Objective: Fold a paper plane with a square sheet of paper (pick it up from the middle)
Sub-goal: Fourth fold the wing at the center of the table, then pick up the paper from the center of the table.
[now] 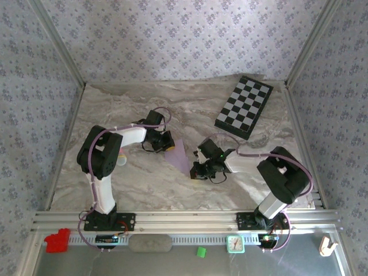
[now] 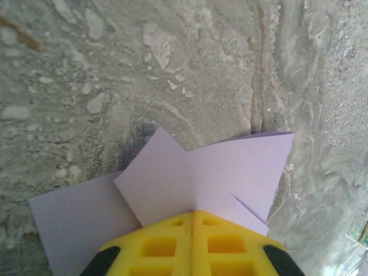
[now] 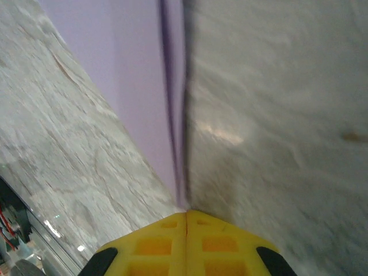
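Note:
The square sheet of paper [image 1: 180, 154], pale lilac and folded into a narrow pointed shape, is held between my two grippers near the table's middle. In the left wrist view its flaps [image 2: 190, 172] spread out from a centre crease that runs into the tips of my left gripper [image 2: 192, 213], whose yellow fingers are pressed together on it. My left gripper [image 1: 168, 144] is at the paper's far end. My right gripper [image 1: 195, 168] is at its near end. In the right wrist view the paper [image 3: 138, 75] stands on edge, and its fold enters my shut right gripper [image 3: 186, 214].
A black-and-white chequered board [image 1: 244, 107] lies at the back right. Patterned walls close in the marble table [image 1: 144, 184] on three sides. On the front rail sit a red object [image 1: 57, 240], a green cube [image 1: 200, 251] and a small clock [image 1: 235, 244].

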